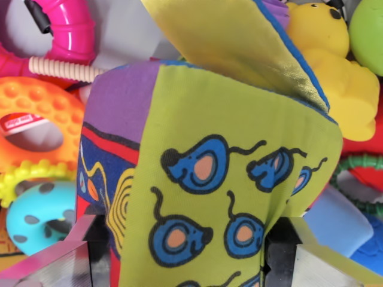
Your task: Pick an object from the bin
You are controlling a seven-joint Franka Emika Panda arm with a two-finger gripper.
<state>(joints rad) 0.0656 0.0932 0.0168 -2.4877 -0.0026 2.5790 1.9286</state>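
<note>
Hand [179,263] grips cloth book [209,179] above toy-filled bin.

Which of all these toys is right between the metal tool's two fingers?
The soft cloth book printed with blue mice on green. It fills the middle between the fingers; the yellow rubber bear and orange bumpy ring lie off to the sides.

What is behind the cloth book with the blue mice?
Behind the cloth book: a yellow rubber bear at upper right, an orange bumpy ring and pink tube at left. The book fills the middle of the view, so whatever lies directly behind or beneath it is hidden.
</note>
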